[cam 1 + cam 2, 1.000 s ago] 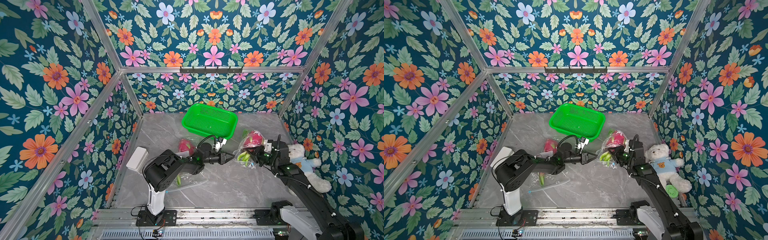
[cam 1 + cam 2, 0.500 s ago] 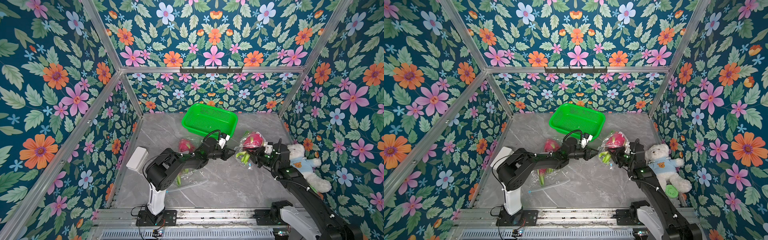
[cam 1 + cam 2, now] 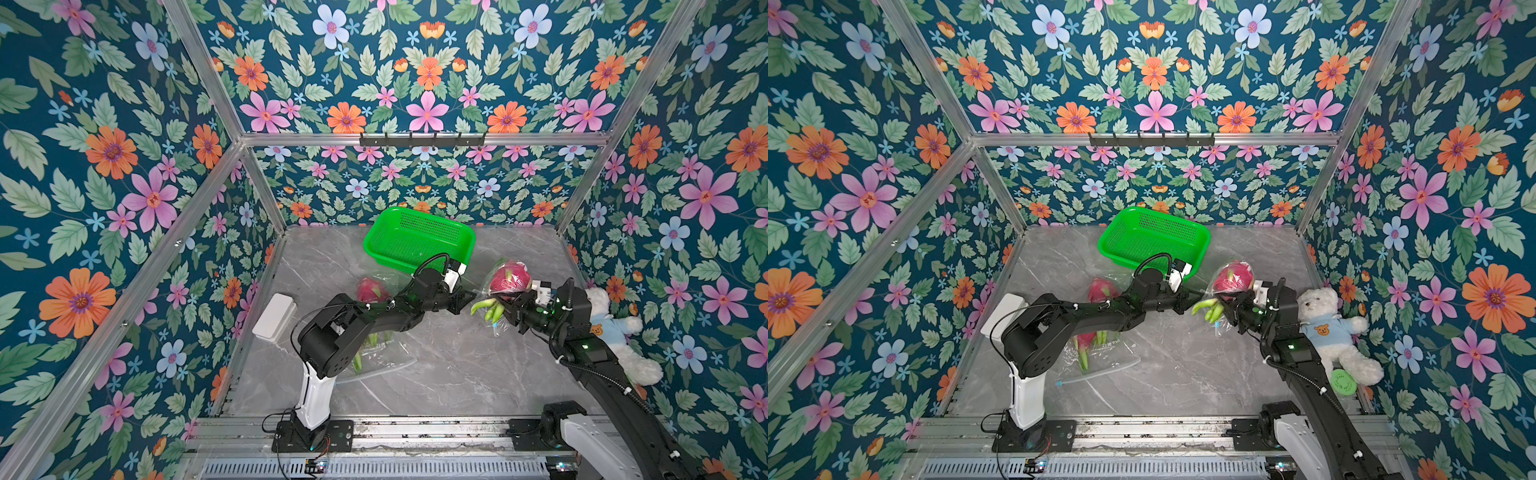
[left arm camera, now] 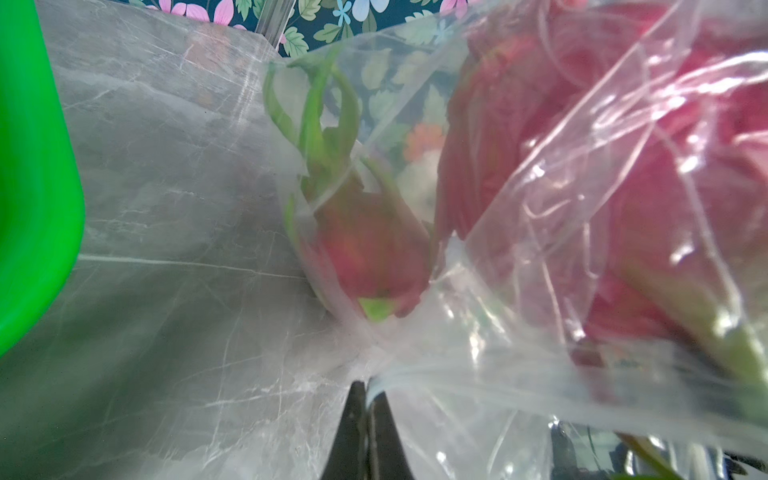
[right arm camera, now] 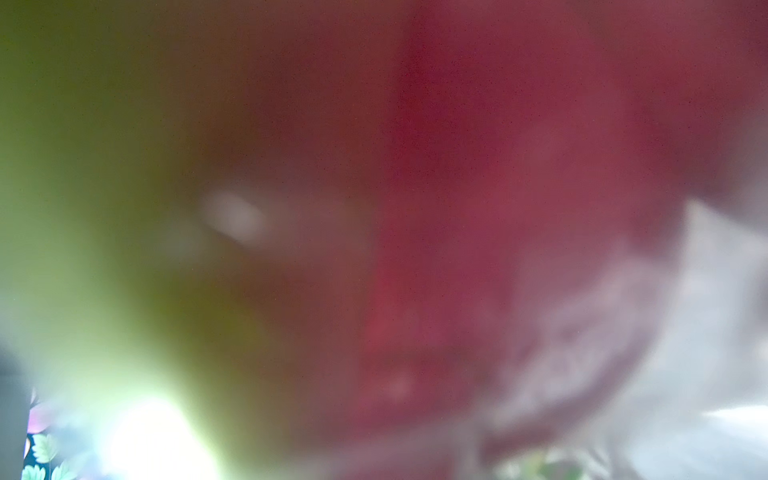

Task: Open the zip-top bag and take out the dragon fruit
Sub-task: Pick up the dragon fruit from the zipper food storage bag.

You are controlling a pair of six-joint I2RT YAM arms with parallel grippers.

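Floral-wallpaper booth with a grey marble tabletop (image 3: 436,374), and all the action is over on the robot's right side. The dragon fruit (image 3: 508,280) that matters sits inside a clear zip-top bag (image 4: 519,386). It looks lifted off the marble, right at the nose of the right gripper (image 3: 514,309), with green scales poking down toward the left arm. I can't tell how the right jaws stand, since fruit and film hide them and that wrist cam is just a red-green blur. The left gripper (image 4: 368,399) is pinched tight on a white strip at the bag's edge, which looks like the zip track, but I wouldn't swear to it. My worries: if that pinch is on plain film and not the track, pulling will only stretch or rip the plastic, or the film slides out of the jaws. If the mouth does pop, it seems to face downward-ish, so the fruit could drop and roll, maybe toward the teddy bear (image 3: 611,324) just beside the right arm. The two grippers are nearly tip to tip, so a sloppy pull could knock them together. A second bag (image 3: 382,357) with more fruit lies under the left arm. The green basket (image 3: 370,247) sits just behind, near enough for the left wrist to clip.
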